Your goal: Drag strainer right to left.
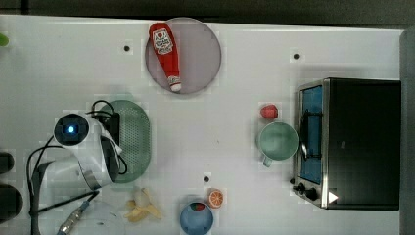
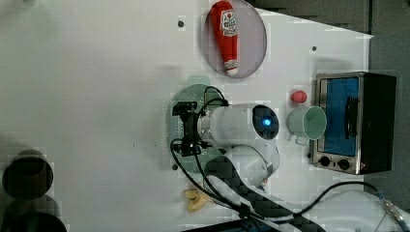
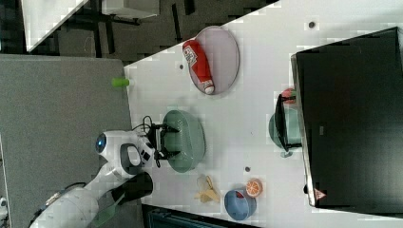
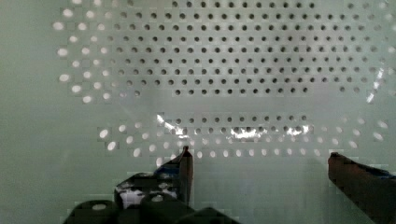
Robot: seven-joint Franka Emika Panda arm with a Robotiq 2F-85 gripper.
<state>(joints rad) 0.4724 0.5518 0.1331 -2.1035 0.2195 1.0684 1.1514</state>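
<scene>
Inside strainer bowl: tool spread, nothing held.

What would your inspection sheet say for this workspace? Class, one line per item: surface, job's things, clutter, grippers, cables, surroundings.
Surface: white table, small dark dots on it.
Job's things: strainer, mint green, upright, at the top view's left.
Clutter: ketchup bottle lying on grey plate; green mug beside toaster oven; banana; blue bowl; orange half.
Grippers: gripper open over the strainer's inside, holding nothing.
Cables: black cables along the arm.
Surroundings: dark floor past the table edge.
</scene>
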